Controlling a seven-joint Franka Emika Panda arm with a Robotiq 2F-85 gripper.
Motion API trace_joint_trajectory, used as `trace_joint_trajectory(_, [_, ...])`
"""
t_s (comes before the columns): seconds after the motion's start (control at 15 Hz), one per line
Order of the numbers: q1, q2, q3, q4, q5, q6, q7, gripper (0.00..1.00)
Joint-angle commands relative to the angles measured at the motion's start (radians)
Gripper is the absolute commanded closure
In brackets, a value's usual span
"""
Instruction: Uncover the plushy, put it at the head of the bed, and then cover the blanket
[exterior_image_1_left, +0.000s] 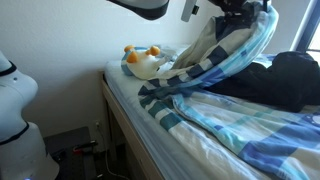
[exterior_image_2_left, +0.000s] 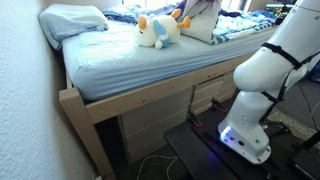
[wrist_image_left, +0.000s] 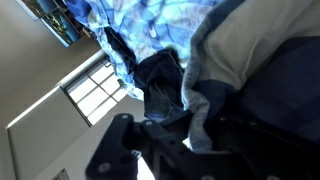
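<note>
- Hanging in at the top of an exterior view, the gripper (exterior_image_1_left: 236, 8) has its fingers clamped tight on a fold of the blanket (exterior_image_1_left: 215, 55), a soft duvet striped blue, light blue and white. It is held up as a drooping tent, probably so it can be drawn over the toy.
- The plushy (exterior_image_1_left: 141, 63), a small rounded white soft toy with yellow-orange parts, lies bare on the bed (exterior_image_1_left: 122, 88), a large white-sheeted mattress, just beside the raised cloth. A black bundle (exterior_image_1_left: 292, 80) of crumpled fabric sits behind.
- In an exterior view the plushy rests near the flat white pillow (exterior_image_2_left: 75, 20), at the head end by my judgement. The pale wooden frame (exterior_image_2_left: 120, 100) runs below.
- In the wrist view bunched, creased cloth crowds the lens, with a window (wrist_image_left: 95, 90) beyond.
</note>
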Motion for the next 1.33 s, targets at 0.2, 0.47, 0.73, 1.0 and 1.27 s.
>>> trace_joint_trajectory(0.2, [-0.033,0.017,-0.055,-0.008,-0.021,-0.024,0.027,0.97])
trace_joint_trajectory(0.47, [-0.034,0.02,-0.067,-0.037,-0.015,-0.036,0.013,0.63])
trace_joint_trajectory(0.73, [-0.028,0.001,-0.063,-0.038,-0.012,-0.083,0.002,0.34])
trace_joint_trajectory(1.0, [-0.017,-0.059,-0.047,-0.058,-0.016,-0.117,-0.002,0.03])
trace_joint_trajectory(1.27, [0.005,-0.15,-0.016,-0.108,0.006,-0.142,-0.026,0.0])
